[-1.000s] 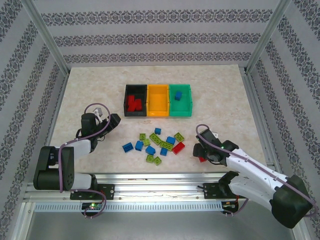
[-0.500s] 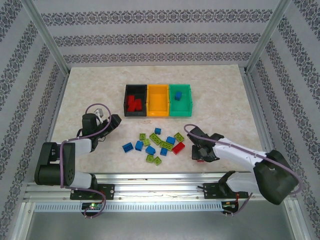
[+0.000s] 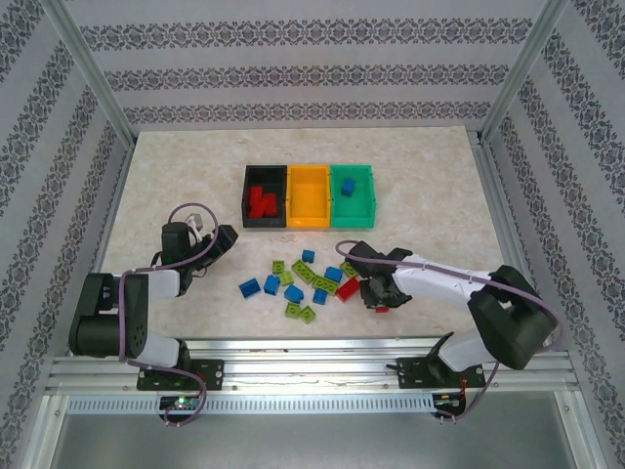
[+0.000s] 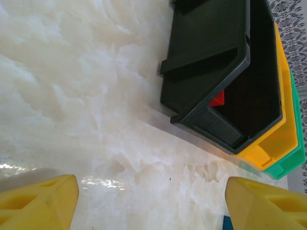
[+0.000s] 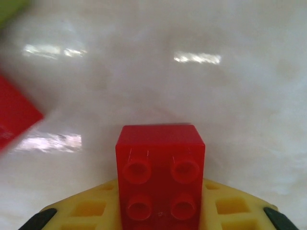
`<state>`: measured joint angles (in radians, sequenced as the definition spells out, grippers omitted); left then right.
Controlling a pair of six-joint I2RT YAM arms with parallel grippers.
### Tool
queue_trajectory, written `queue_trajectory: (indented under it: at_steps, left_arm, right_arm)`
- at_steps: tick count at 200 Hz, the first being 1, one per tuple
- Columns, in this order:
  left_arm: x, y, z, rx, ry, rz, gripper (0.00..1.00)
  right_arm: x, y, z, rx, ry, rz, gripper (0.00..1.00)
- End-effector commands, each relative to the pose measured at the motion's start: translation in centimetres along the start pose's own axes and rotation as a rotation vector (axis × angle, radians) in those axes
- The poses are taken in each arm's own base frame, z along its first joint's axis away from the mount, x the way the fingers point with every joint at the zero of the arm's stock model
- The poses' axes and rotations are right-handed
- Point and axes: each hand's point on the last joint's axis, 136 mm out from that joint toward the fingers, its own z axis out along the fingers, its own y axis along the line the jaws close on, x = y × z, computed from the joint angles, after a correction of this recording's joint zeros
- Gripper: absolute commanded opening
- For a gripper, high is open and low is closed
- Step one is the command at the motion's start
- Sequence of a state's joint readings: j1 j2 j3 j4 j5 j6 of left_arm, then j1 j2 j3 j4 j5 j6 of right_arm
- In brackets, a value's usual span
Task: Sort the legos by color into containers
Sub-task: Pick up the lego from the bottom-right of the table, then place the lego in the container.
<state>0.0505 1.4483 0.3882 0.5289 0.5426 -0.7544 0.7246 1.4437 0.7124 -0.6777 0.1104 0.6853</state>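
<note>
one red lego (image 5: pixel 159 167) clamped in right gripper (image 5: pixel 158 213); left gripper (image 4: pixel 153 201) parted wide

Your tabletop (image 4: pixel 72 96) looks smooth, marble-patterned and glossy, throwing white glare. The red brick (image 5: pixel 160 177) at lower centre of the right wrist view is shiny moulded plastic, while the black bin (image 4: pixel 225 81) at upper right of the left wrist view looks duller. The rails (image 3: pixel 312 349) along the overhead view's bottom are bare metal.
</note>
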Motion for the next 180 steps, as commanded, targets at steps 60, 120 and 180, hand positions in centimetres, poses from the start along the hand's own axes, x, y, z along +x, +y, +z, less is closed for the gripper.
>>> queue_trajectory:
  at_steps: [60,120,180]
  left_arm:
    - [-1.3,-0.6,-0.6,0.03,-0.046,0.01,0.8]
    - [-1.3,-0.5,-0.6,0.027,-0.044,0.011,0.81]
    - [-1.5,-0.6,-0.8,0.026,-0.051,0.014,0.81]
  right_arm:
    - [-10.0,8.2,-7.9,-0.29,-0.286,-0.073,0.24]
    - [-16.9,17.2,-11.5,-0.478,-0.338,-0.154,0.25]
    - [-25.4,23.6,-11.1,-0.513,-0.36,-0.234,0.26]
